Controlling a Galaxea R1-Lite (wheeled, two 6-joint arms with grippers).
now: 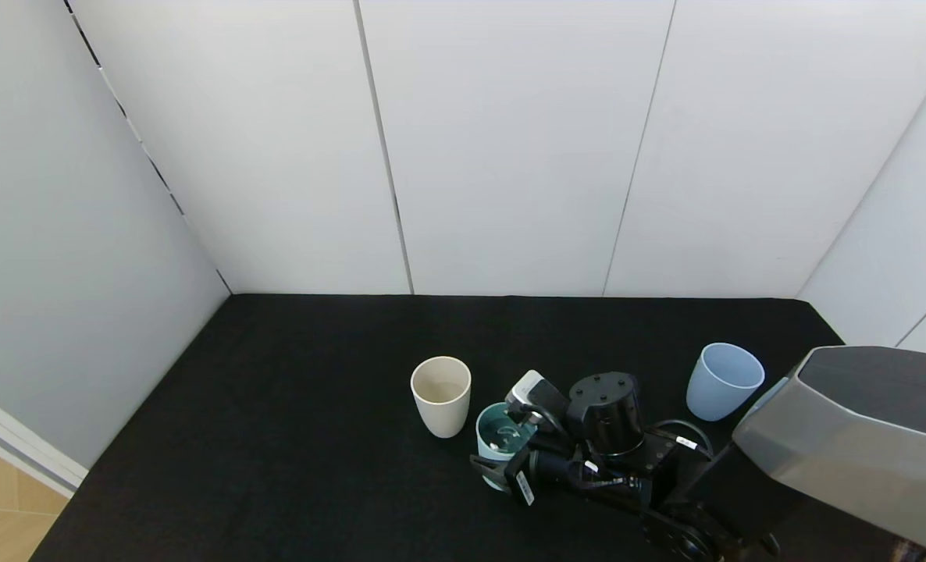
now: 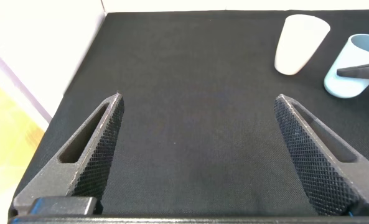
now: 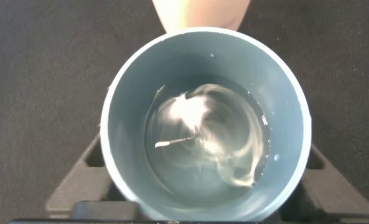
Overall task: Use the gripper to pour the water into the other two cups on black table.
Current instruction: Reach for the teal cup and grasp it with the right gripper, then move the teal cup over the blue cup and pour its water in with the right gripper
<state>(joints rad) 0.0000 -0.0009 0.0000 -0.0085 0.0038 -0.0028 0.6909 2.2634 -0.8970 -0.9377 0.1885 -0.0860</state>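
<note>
Careful: your right tool (image 1: 502, 464) is closing on the teal cup (image 1: 499, 437) near the table's (image 1: 276, 406) middle; tilt quickly and water (image 3: 203, 143) overshoots the cream cup (image 1: 440, 394). Left tool (image 2: 196, 155) hangs spread.

teal cup (image 1: 500, 437) lower wall hidden by right gripper (image 1: 510, 460) — cream cup (image 3: 200, 14) cropped

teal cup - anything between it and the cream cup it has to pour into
Nothing visible. The right gripper is closing on the teal cup, and the cream cup stands right beside it with only bare black table between. The blue cup is on the arm's far side.
</note>
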